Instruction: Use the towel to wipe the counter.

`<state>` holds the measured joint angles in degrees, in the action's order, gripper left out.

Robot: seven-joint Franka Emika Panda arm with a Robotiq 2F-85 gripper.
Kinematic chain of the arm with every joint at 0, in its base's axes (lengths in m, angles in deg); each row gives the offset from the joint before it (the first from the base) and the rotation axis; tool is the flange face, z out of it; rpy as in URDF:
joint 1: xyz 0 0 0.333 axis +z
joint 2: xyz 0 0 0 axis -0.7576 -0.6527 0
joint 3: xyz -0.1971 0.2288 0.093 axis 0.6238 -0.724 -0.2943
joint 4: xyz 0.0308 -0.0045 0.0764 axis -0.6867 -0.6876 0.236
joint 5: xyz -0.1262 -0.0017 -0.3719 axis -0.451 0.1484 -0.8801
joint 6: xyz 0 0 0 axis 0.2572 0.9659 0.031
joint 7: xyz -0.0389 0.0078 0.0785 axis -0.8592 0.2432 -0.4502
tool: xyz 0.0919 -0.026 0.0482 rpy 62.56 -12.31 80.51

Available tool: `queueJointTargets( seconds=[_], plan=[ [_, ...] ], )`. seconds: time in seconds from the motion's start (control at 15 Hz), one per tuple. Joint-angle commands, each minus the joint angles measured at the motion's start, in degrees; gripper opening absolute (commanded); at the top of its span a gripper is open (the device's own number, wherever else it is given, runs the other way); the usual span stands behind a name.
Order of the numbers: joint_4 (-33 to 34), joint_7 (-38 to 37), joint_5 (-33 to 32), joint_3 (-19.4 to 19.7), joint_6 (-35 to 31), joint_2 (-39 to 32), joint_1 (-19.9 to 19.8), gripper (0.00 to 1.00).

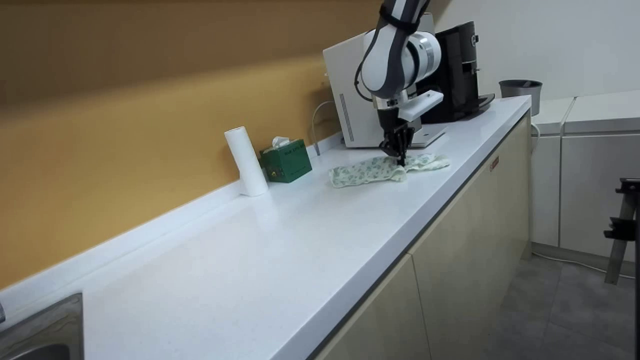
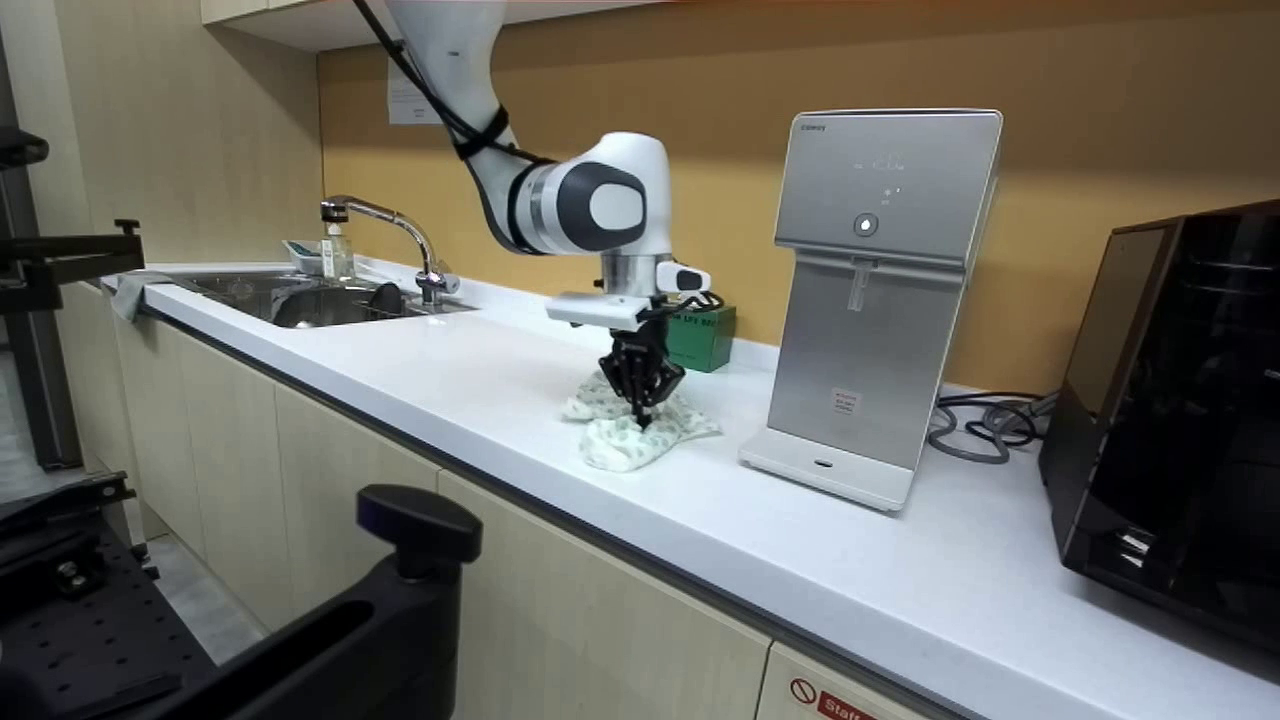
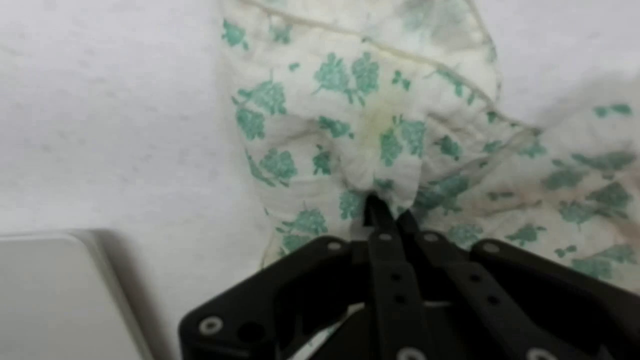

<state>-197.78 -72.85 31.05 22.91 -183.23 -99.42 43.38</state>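
The towel, white cloth with green leaf-like prints, lies crumpled on the white counter in both exterior views (image 1: 367, 172) (image 2: 630, 448). It fills much of the wrist view (image 3: 320, 100). The counter (image 1: 225, 280) also shows in an exterior view (image 2: 480, 370). My gripper points down at the middle of the towel in both exterior views (image 1: 401, 162) (image 2: 642, 420). In the wrist view the gripper (image 3: 392, 210) has its fingertips close together with a pinched fold of towel between them. The fingertips are partly hidden by the cloth. The towel rests on the counter.
A water dispenser (image 2: 870, 330) stands close beside the towel; a pale corner, likely its base (image 3: 55, 300), shows in the wrist view. A black machine (image 2: 1180, 420) is beyond it. A green tissue box (image 1: 286, 161) and paper roll (image 1: 246, 162) stand by the wall. A sink (image 1: 65, 320) is set in the counter.
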Motion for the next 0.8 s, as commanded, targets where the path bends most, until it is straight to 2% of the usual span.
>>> queueJointTargets(
  seconds=[0.0,0.2,0.33,0.73],
  plan=[
    [3.36,-5.92,-1.61,4.58,-2.64,-4.64,-2.5,0.01],
    [4.57,-12.16,-2.35,8.67,-2.65,-6.13,-1.99,0.01],
    [4.81,-14.58,-2.8,9.29,-1.66,-6.62,-1.44,0.01],
    [1.47,-9.58,-0.8,2.6,3.1,-3.51,-1.22,0.01]
  ],
)
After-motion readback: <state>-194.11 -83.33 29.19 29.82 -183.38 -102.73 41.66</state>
